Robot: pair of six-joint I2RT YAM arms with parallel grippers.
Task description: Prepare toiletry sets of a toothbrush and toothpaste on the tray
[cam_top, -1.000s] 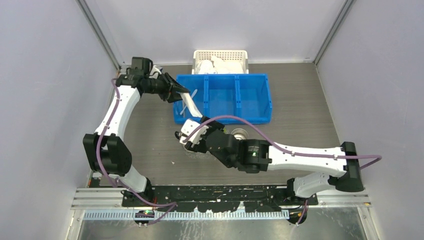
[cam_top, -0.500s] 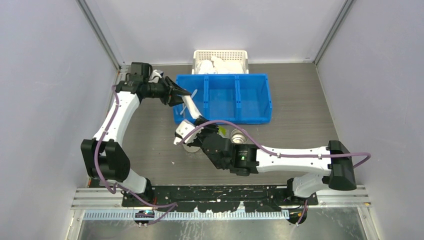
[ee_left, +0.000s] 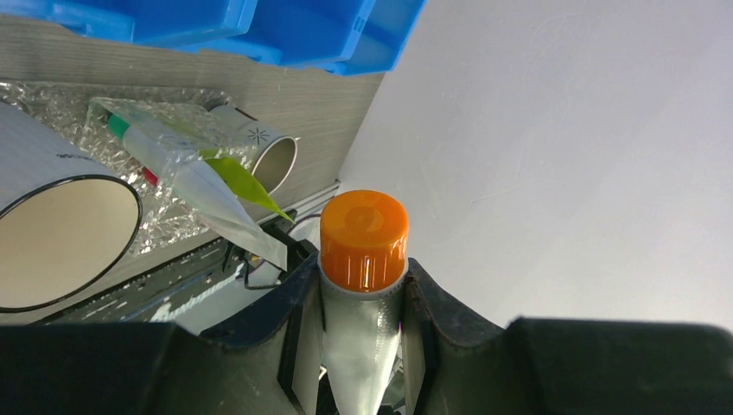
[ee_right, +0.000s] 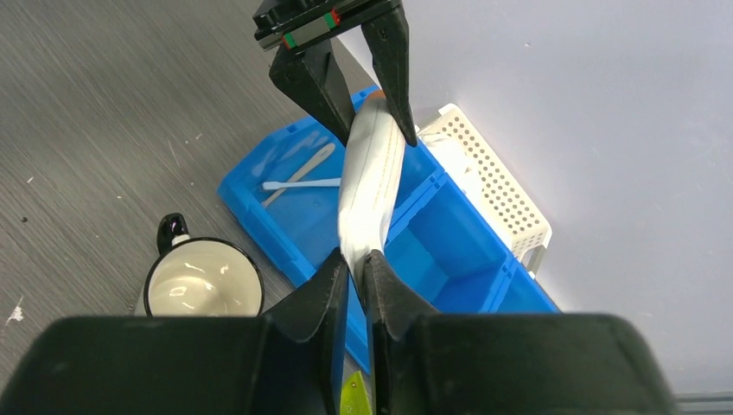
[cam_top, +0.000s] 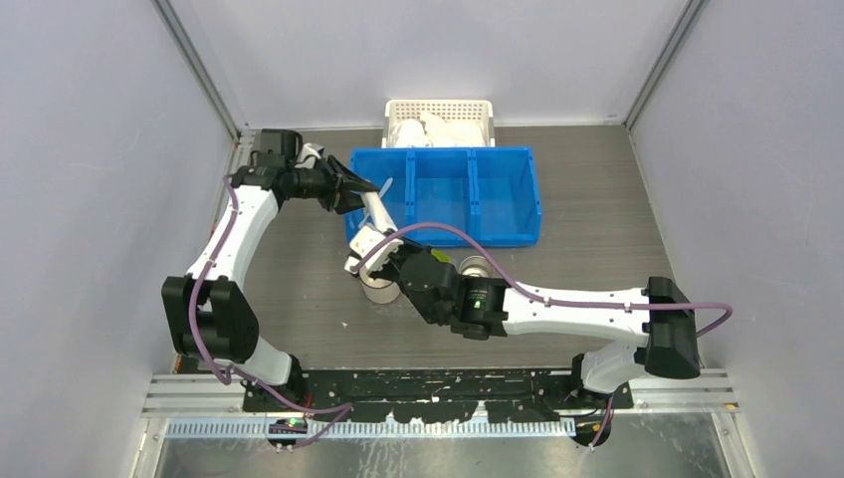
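Note:
A white toothpaste (ee_right: 372,177) tube with an orange cap (ee_left: 364,238) hangs in the air between both arms, over the front left corner of the blue bin. My left gripper (ee_left: 363,278) is shut on its neck just below the cap. My right gripper (ee_right: 356,259) is shut on the tube's flat tail. From above the tube (cam_top: 376,214) runs slanting between the two. Slim toothbrushes (ee_right: 302,183) lie in the bin's left compartment. A clear, glinting sheet of bubble wrap lies below, and a clear-wrapped packet with a green end (ee_left: 177,169) rests on it.
The blue three-compartment bin (cam_top: 503,194) stands mid-table with the white perforated basket (cam_top: 438,121) behind it. A white mug (ee_right: 203,290) and a second cup (cam_top: 476,267) stand in front of the bin, near my right arm. A yellow-green piece (ee_left: 244,183) lies by the packet.
My right arm moved toward the left gripper, and its jaws closed on the tube's tail. The left gripper kept its grip and shifted slightly.

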